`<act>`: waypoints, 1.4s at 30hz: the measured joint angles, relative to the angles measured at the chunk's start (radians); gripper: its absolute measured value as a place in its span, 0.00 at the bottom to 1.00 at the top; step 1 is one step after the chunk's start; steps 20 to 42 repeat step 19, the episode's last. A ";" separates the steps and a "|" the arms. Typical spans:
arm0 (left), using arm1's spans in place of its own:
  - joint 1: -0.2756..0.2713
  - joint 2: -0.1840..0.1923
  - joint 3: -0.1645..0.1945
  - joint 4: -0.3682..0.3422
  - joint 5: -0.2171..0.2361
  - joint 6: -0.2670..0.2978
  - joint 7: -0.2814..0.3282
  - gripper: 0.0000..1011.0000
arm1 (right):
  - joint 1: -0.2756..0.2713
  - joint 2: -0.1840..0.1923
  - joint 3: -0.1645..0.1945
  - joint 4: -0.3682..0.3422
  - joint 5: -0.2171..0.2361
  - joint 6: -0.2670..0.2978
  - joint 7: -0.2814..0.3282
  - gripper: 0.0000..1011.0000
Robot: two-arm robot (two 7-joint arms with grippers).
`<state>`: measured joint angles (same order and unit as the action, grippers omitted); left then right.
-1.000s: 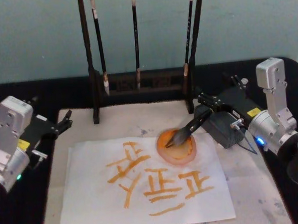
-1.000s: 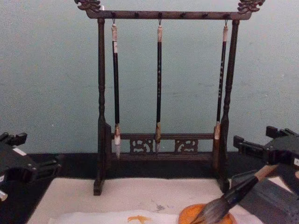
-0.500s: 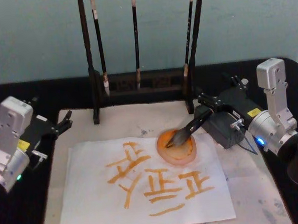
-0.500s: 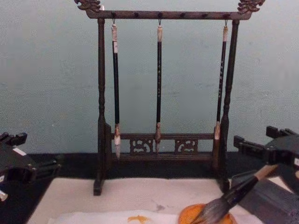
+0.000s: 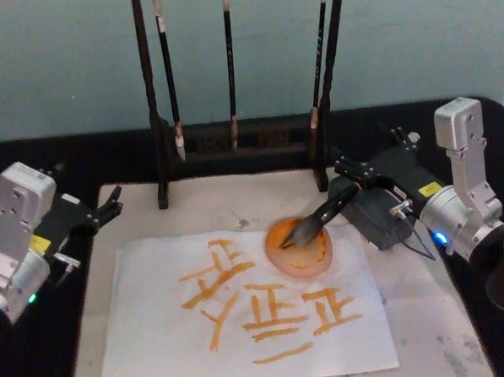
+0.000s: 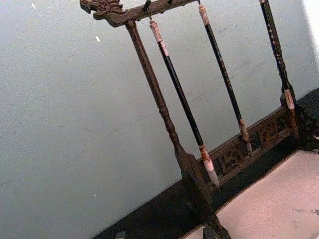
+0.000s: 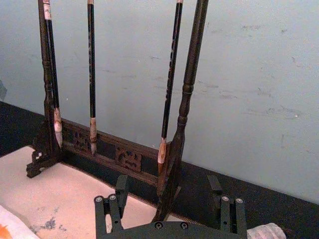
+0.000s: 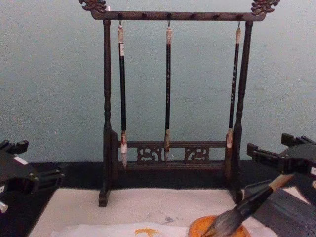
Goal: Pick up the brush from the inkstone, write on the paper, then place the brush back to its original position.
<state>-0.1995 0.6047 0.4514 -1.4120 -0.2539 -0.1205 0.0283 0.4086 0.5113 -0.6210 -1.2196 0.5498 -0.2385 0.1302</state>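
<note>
Resting spot: large calligraphy brush (image 5: pixel 321 219) with pale tan handle, black lower section and grey-white bristles lies tilted, bristles on the round orange ink dish (image 5: pixel 298 247), handle leaning up and right onto the dark grey block (image 5: pixel 378 216)
brush in chest view: same tilt, bristles (image 8: pixel 228 223) on the orange dish (image 8: pixel 217 228), tan handle end just under the right hand
right hand: black two-finger hand (image 5: pixel 365 163) just above and beside the handle end, fingers spread apart, nothing between them, not touching the brush as far as visible; right wrist view shows both fingers (image 7: pixel 110 211) parted with a bare gap
left hand: black hand (image 5: pixel 109 204) parked at the left edge of the mat, fingers wide apart, holding nothing, well apart from the brush
paper: white sheet (image 5: pixel 159 345) on the mat, covered with orange brush-stroke characters (image 5: pixel 267 310); dish sits on its upper right part
mat: cream felt mat (image 5: pixel 227 198) under the paper, grey smudge near the middle back, on the black bench (image 5: pixel 41 360)
rack: dark carved wooden brush stand (image 8: pixel 170 16) behind the mat, three thin dark brushes (image 8: pixel 168 89) hanging from it, tips clear of the base rail
</note>
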 joint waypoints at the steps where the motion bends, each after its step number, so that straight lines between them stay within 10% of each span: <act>1: 0.000 0.000 0.000 0.000 0.000 0.000 0.000 1.00 | 0.000 0.000 0.000 0.000 0.000 0.000 0.000 0.99; 42: 0.000 0.000 0.000 0.000 0.000 0.000 0.000 1.00 | 0.000 0.000 0.000 0.000 0.000 0.000 0.000 0.99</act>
